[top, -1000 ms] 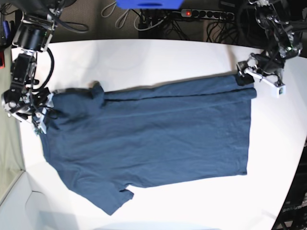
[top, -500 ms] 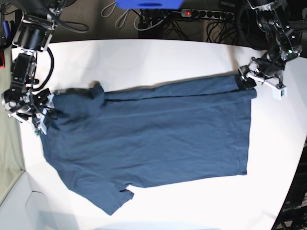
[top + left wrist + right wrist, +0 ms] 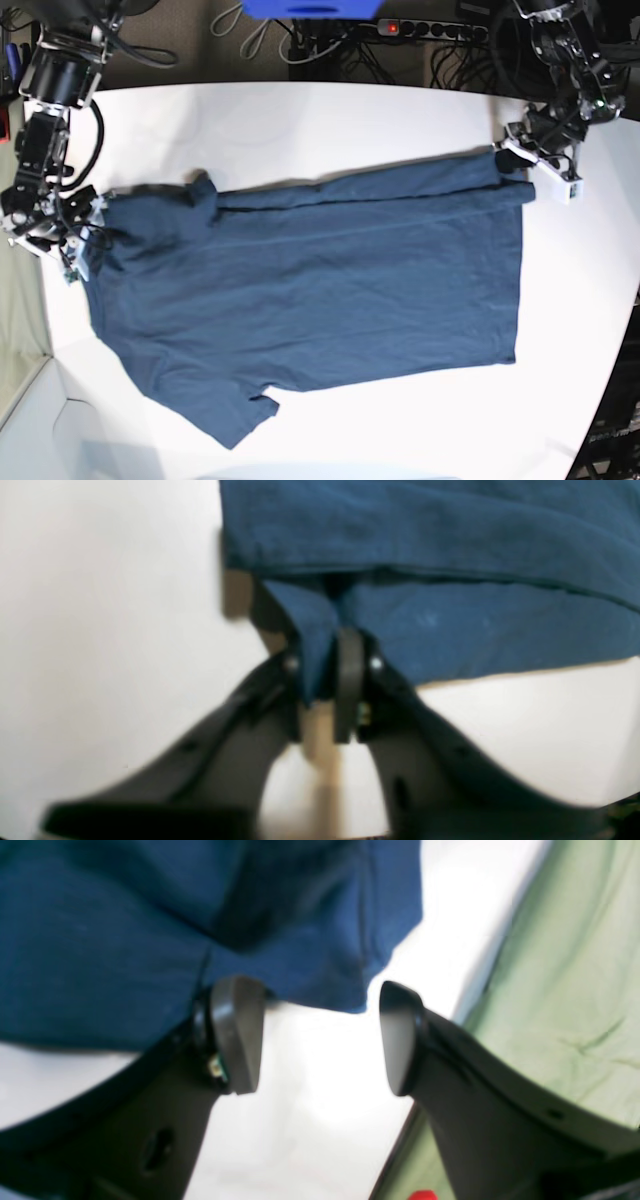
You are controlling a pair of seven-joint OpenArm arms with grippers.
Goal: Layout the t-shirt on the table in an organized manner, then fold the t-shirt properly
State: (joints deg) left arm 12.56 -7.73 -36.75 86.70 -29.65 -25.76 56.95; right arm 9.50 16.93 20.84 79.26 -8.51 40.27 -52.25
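The navy t-shirt [image 3: 320,290] lies spread out on the white table [image 3: 300,130], neck end at the left, hem at the right, one sleeve at the lower left. My left gripper [image 3: 508,160] is at the hem's far right corner. In the left wrist view it [image 3: 327,650] is shut on a pinch of the shirt's [image 3: 450,540] edge just above the table [image 3: 100,630]. My right gripper [image 3: 85,238] is at the shirt's left end. In the right wrist view it [image 3: 315,1035] is open, its fingers [image 3: 235,1035] at the edge of the cloth [image 3: 100,915], nothing between them.
The table's left edge runs close to my right gripper, with green flooring [image 3: 575,990] beyond it. A power strip [image 3: 430,30], cables and a blue object [image 3: 310,8] lie behind the table. A white surface [image 3: 40,430] sits at the lower left.
My right gripper has drawn back a little to the left, off the shirt's shoulder. My left gripper has closed on the hem corner.
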